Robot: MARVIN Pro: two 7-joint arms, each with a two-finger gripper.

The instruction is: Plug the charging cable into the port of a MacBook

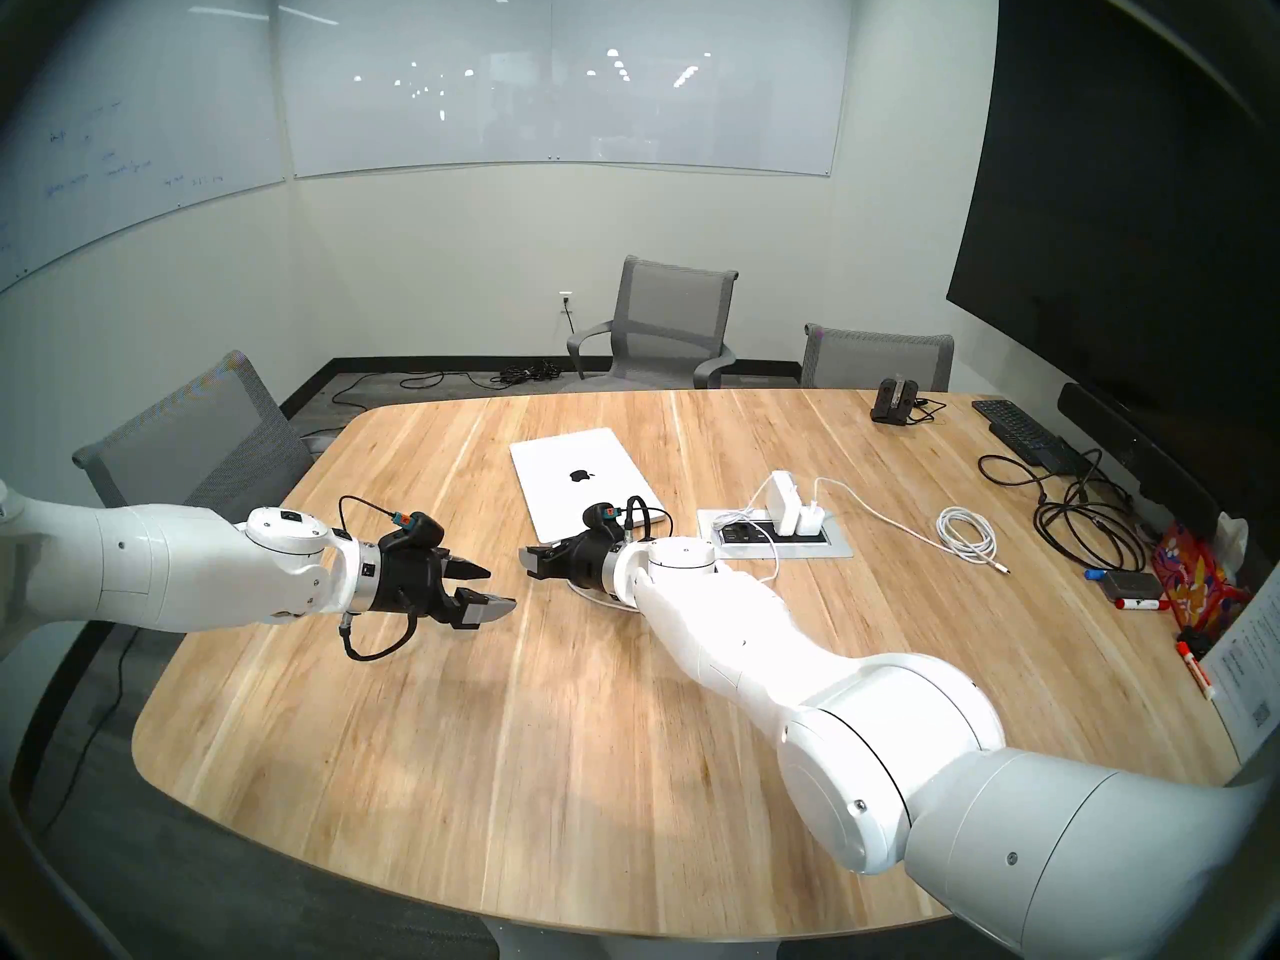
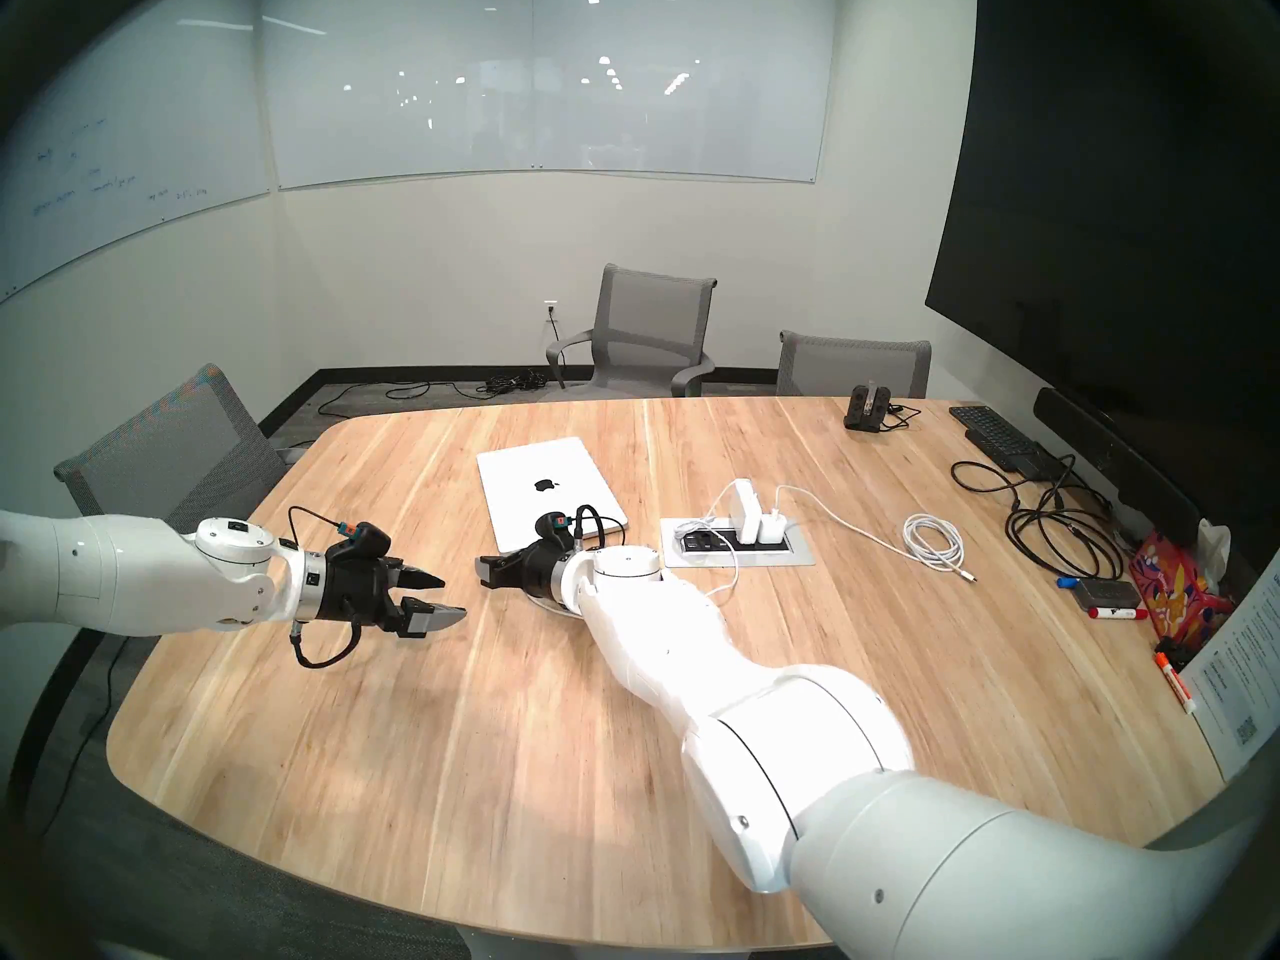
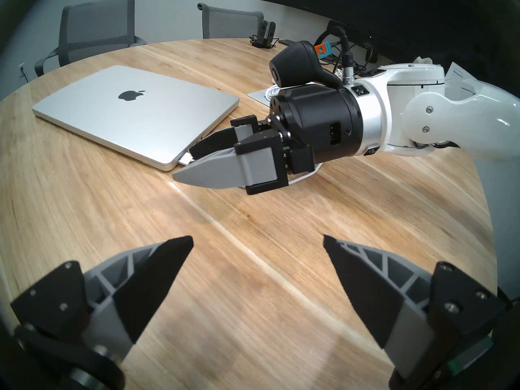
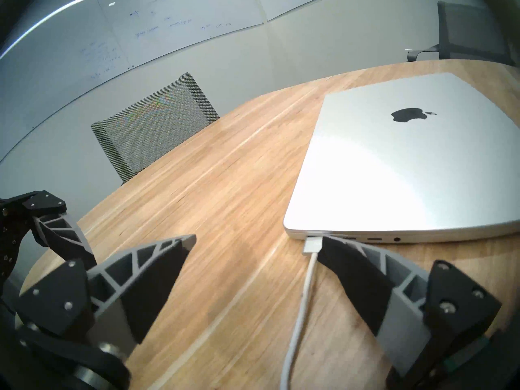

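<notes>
The silver MacBook [image 1: 589, 477] [image 4: 408, 155] lies shut on the wooden table. The charging cable [image 4: 302, 302] is a thin white cord, and its flat connector [image 4: 312, 246] [image 3: 185, 158] sits against the endmost port [image 4: 311, 236] on the laptop's near side edge. My right gripper [image 4: 259, 237] [image 1: 532, 562] is open and low at that corner. The connector lies between its fingers, close to the right-hand one, and is not gripped. My left gripper [image 1: 502, 588] [image 3: 258, 238] hovers open and empty over the table to the left, pointing at the right gripper.
A power hub [image 1: 776, 532] set in the table holds white chargers [image 1: 786, 501]. Farther right lie a coiled white cord [image 1: 966, 532], black cords [image 1: 1087, 529], a black keyboard [image 1: 1018, 429] and markers [image 1: 1136, 602]. Grey chairs [image 1: 665, 321] ring the table.
</notes>
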